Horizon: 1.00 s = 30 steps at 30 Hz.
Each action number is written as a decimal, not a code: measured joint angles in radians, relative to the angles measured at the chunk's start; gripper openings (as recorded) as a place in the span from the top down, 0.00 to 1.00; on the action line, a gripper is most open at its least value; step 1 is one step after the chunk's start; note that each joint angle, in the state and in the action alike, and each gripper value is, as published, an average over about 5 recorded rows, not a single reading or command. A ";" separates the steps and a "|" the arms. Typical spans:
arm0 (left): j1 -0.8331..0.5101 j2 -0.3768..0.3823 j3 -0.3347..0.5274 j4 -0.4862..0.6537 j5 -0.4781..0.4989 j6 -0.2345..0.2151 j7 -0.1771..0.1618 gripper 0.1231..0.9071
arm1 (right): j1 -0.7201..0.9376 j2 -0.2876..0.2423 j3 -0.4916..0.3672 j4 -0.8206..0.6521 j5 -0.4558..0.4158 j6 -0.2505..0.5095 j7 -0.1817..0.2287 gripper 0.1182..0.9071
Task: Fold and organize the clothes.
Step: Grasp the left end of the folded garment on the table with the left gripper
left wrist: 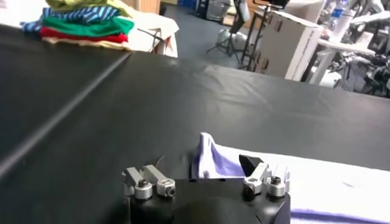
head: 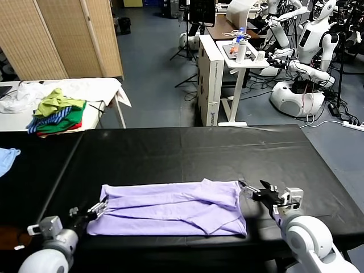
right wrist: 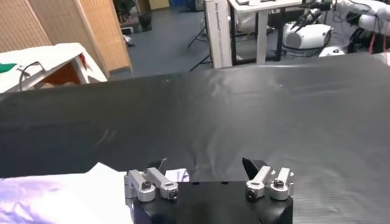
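The pale lavender T-shirt (head: 170, 207) lies flat on the black table (head: 187, 151) near its front edge, folded lengthwise into a long band. Its printed patch does not show. My left gripper (head: 98, 209) is open at the shirt's left end. In the left wrist view, a raised corner of the fabric (left wrist: 210, 159) stands between the spread fingers of the left gripper (left wrist: 204, 163). My right gripper (head: 254, 186) is open at the shirt's right end. In the right wrist view, the right gripper (right wrist: 206, 164) is just past the shirt's edge (right wrist: 61, 195) and holds nothing.
A heap of green, striped and red garments (head: 57, 111) lies on a white table (head: 102, 88) at the back left; it also shows in the left wrist view (left wrist: 85, 24). A light blue garment (head: 7, 158) lies at the black table's left edge. Desks and other robots (head: 307, 57) stand behind.
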 joint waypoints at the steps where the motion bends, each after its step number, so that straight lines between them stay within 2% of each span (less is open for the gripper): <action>1: 0.002 -0.008 0.000 0.002 0.006 -0.004 0.003 0.00 | -0.002 0.000 0.001 0.002 0.000 0.000 0.000 0.00; 6: 0.011 -0.043 -0.003 0.019 0.021 -0.021 0.012 0.01 | -0.012 -0.001 0.009 0.009 -0.001 0.003 0.000 0.00; 12: 0.017 -0.075 -0.002 0.025 0.029 -0.033 0.020 0.13 | -0.013 -0.002 0.013 0.010 -0.002 0.005 0.000 0.00; 15: 0.016 -0.089 0.003 0.026 0.034 -0.036 0.021 0.23 | -0.013 -0.002 0.014 0.010 -0.004 0.006 0.000 0.00; 21: 0.013 -0.105 0.007 0.034 0.023 -0.040 0.014 0.50 | -0.012 -0.002 0.014 0.011 -0.011 0.009 -0.004 0.00; 26: 0.012 -0.117 0.004 0.045 -0.022 -0.039 0.005 0.77 | -0.012 -0.001 0.014 0.015 -0.016 0.010 -0.007 0.00; 30: 0.011 -0.125 0.004 0.048 -0.037 -0.037 0.005 0.88 | -0.013 -0.002 0.014 0.020 -0.018 0.011 -0.008 0.00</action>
